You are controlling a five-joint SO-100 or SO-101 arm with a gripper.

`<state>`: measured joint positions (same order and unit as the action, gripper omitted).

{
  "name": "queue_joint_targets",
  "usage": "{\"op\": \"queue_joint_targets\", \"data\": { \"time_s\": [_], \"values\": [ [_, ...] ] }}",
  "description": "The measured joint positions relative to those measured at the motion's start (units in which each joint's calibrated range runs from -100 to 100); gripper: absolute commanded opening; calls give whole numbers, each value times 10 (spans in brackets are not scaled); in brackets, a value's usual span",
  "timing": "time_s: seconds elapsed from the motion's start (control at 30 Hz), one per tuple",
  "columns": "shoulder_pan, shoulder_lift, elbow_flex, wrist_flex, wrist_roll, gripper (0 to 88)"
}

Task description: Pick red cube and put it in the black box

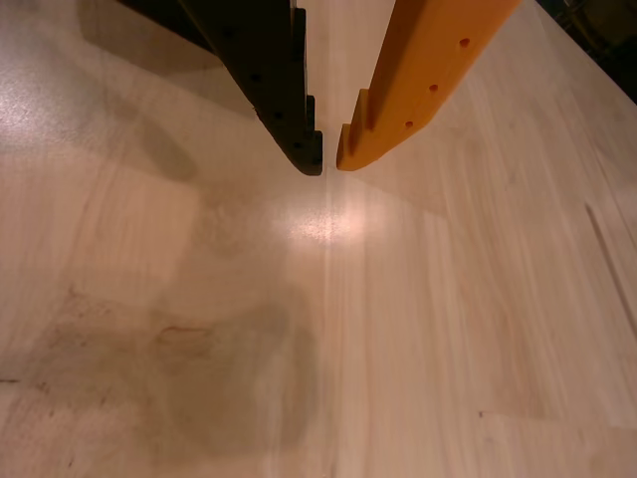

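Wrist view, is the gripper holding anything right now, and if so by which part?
Nothing is held. The gripper has its black and orange fingertips nearly together with only a thin empty gap between them, above the bare wooden table.

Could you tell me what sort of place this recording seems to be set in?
Probably a hobby or workshop bench: a pale wooden tabletop with stains and scuffs, seen from the wrist view, with the gripper, one black and one orange finger, nearly closed above it.

Pale wood table point(458, 329), grain running lengthwise; bright lamp glare at centre; darker smudged stain lower left; dark background at upper right corner.
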<state>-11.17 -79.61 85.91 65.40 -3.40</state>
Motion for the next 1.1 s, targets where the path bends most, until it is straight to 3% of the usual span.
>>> {"op": "queue_joint_targets", "data": {
  "time_s": [0.4, 1.1],
  "values": [
    [0, -158, 75, 43, -3, 16],
    [2, -181, 77, 63, 1, 10]
  ]
}}
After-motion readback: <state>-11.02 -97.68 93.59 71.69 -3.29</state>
